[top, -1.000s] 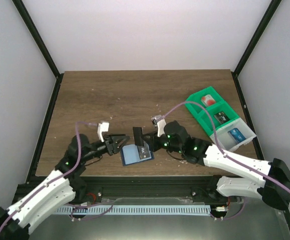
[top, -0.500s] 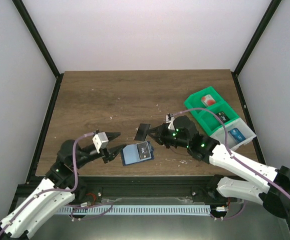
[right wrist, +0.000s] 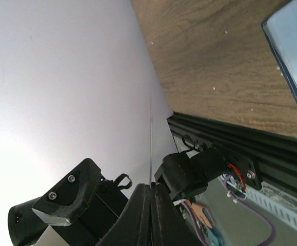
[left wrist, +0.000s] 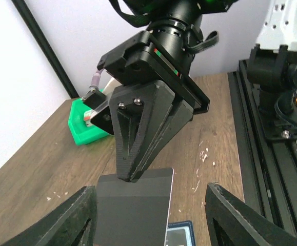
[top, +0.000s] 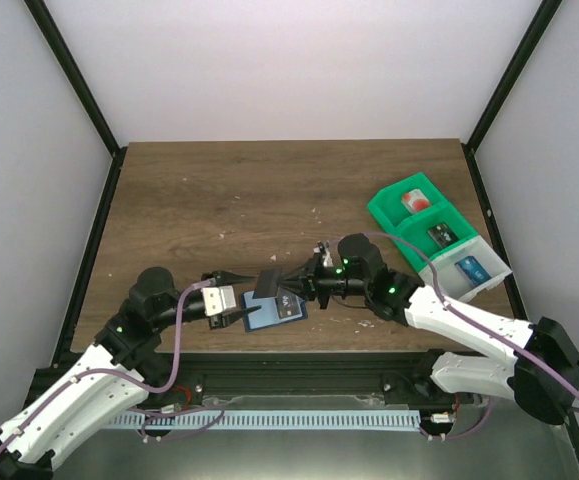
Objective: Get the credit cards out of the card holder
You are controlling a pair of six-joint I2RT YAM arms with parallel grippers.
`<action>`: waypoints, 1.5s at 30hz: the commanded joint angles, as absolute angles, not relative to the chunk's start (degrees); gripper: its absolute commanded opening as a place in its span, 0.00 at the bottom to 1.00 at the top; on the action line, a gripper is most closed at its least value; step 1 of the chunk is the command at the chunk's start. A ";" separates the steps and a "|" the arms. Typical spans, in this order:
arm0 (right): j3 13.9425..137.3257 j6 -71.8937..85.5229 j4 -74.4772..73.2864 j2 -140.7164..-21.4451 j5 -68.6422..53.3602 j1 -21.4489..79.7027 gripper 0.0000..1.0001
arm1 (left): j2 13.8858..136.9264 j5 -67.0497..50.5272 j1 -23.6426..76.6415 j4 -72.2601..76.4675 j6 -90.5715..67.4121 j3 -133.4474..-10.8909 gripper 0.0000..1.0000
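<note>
The navy card holder (top: 275, 311) lies open on the table near the front edge. It also shows in the left wrist view (left wrist: 181, 233) and the right wrist view (right wrist: 293, 51). My right gripper (top: 288, 281) is shut on the top edge of a dark grey credit card (top: 267, 283) and holds it above the holder. The right wrist view shows this card edge-on as a thin line (right wrist: 151, 138) rising from the right gripper (right wrist: 151, 185). My left gripper (top: 251, 297) is open, and the card (left wrist: 134, 207) hangs between its fingers (left wrist: 74, 221) without visible contact.
A green bin (top: 393, 222) and a white bin (top: 494, 272) stand at the right. They hold a red-pink item (top: 415, 201), a dark card (top: 439, 236) and a blue card (top: 469, 267). The black frame rail (left wrist: 271, 154) runs along the front edge.
My right gripper has kept the dark grey card in about the same place, over the holder. My left gripper has swung in so that its open fingers sit on either side of the card.
</note>
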State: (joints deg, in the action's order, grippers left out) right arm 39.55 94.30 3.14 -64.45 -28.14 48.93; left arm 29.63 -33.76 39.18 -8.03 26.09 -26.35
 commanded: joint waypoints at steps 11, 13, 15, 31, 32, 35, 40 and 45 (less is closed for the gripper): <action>37.63 100.05 8.52 -63.61 -33.50 48.78 0.01 | 33.53 -34.34 41.30 -9.47 37.74 -27.22 0.58; 37.27 100.76 9.19 -63.23 -33.49 48.78 0.01 | 34.63 -33.35 41.70 -8.73 38.11 -27.12 0.58; 37.19 100.90 9.32 -62.92 -33.57 48.78 0.01 | 35.80 -31.98 41.95 -7.62 37.92 -27.15 0.54; 26.18 66.92 18.04 -47.70 -17.65 48.78 0.44 | 35.73 -26.71 42.29 7.71 2.66 -25.03 0.00; 24.89 63.68 18.69 -45.13 -16.24 48.78 0.46 | 36.03 -26.18 42.23 9.60 -2.73 -24.71 0.00; 22.91 55.21 20.92 -39.51 -17.95 48.78 0.54 | 37.41 -24.17 42.20 12.09 -16.09 -24.90 0.00; 23.20 50.64 20.53 -38.36 -21.26 48.78 0.58 | 40.67 -26.63 42.09 13.73 -29.97 -27.81 0.00; 21.24 53.80 26.71 -39.98 -23.49 48.78 0.57 | 41.05 -29.96 42.06 26.48 -44.45 -24.71 0.00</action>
State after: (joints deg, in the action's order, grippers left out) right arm 22.31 54.98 21.02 -39.00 -21.50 48.82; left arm 41.12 -26.70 42.26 13.91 -28.05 -25.76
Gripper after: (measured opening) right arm 0.574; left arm 0.024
